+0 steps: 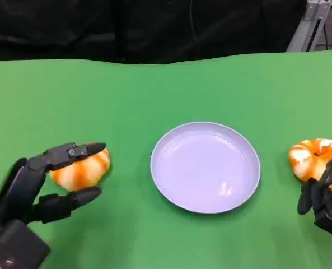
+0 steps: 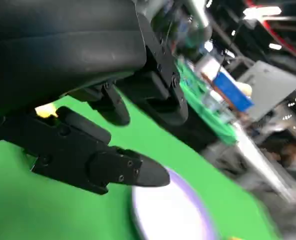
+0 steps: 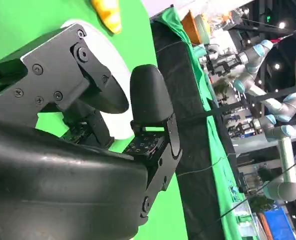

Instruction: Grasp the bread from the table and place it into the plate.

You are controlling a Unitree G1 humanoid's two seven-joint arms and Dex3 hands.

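Item, nearest: left hand (image 1: pixel 40 188), held well above the near left of the green worktop (image 1: pixel 154 89), fingers spread above a striped orange bread (image 1: pixel 82 168); an upper finger hovers over the bread's top, a lower one reaches above its near edge. The bread is not yet grasped; it appears to sit on the worktop. Item, near right: right hand (image 1: pixel 325 199), fingers curled, holding nothing, just beside a second orange bread (image 1: pixel 313 157) that rests on the worktop, not visibly gripped. Item, middle: pale plate (image 1: pixel 205 167), unladen, between the two breads and apart from both. Item, far: black backdrop behind the worktop's rear edge. Hazards, as judged: the left hand has no purchase yet, fingertips in the air above a rounded, soft loaf; closing on it could squeeze it out sideways or roll it away; a lift begun before firm contact would likely drop it short of the plate; a low carry could knock the plate's rim and shift it.
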